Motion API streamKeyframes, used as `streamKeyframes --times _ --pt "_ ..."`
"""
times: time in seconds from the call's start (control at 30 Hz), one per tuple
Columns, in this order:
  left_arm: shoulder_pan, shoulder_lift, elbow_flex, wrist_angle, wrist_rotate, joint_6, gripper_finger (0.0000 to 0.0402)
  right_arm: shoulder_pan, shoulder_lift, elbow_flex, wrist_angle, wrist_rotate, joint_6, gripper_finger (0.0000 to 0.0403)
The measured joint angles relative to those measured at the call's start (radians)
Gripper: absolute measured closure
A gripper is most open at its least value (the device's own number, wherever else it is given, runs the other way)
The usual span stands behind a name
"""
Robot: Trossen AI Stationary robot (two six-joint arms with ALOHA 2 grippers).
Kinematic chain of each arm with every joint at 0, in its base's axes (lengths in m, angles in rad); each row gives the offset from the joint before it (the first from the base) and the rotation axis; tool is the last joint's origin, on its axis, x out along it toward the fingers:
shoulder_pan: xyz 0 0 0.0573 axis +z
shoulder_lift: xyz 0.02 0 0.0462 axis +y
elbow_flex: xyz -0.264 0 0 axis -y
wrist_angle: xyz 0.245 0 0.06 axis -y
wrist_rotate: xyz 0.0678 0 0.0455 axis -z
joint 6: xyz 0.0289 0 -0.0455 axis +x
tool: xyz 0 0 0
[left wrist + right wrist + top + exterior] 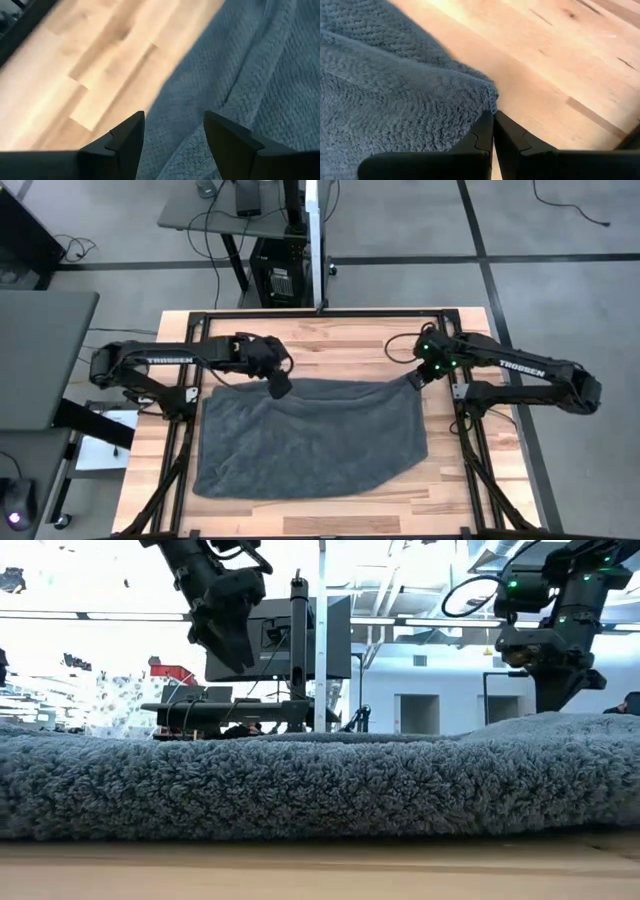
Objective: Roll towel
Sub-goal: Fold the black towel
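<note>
The dark grey towel (310, 440) lies spread flat over the middle of the wooden table, and it also shows in the low view (320, 780). My left gripper (279, 388) is open and empty. It hangs above the towel's far edge near the far left corner, with the cloth (240, 75) below its fingers, and is clear of the towel in the low view (228, 650). My right gripper (416, 379) is shut at the towel's far right corner (492, 102). I see no white tag. My right gripper holds the towel's far right corner (491, 106) pinched at the free ends of its two shut fingers. It comes slanting down from the table's far right side. The corner is drawn out to a point and raised a little (560, 722); the rest of the towel lies on the table.
Bare wood (340, 350) lies between the towel's far edge and the table's far edge, and a narrower strip (455, 450) lies to the towel's right. A black metal frame (330, 313) runs round the table. A stand with cables (285, 275) is beyond the far edge.
</note>
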Motion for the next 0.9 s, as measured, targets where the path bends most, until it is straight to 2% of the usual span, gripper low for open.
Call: streamKeyframes --times 0.13,0.23,0.43,0.57,0.67,0.77,0.9 --pt "0.016 0.005 0.000 -0.003 -0.001 0.001 0.0212 0.012 0.013 0.000 0.003 0.000 0.005 0.0393" --pt "0.016 0.023 0.000 0.012 0.018 0.003 0.0212 0.007 0.028 -0.001 0.016 -0.002 0.009 0.0367" --pt "0.009 0.106 0.001 0.161 0.255 0.059 0.0212 0.007 0.032 0.034 0.093 -0.136 0.003 0.0274" --pt "-0.008 0.230 0.001 0.198 0.349 0.101 0.0212 0.080 0.033 0.045 0.244 -0.184 -0.008 0.0212" --pt "-0.017 0.327 0.000 0.225 0.461 0.117 0.0212 0.162 0.047 0.045 0.350 -0.188 -0.040 0.0181" --pt "-0.021 0.386 0.000 0.270 0.504 0.147 0.0212 0.235 0.070 0.045 0.396 -0.167 -0.058 0.0168" --pt "0.014 0.393 0.000 0.356 0.520 0.112 0.0212 0.307 0.120 0.045 0.389 -0.146 -0.059 0.0168"
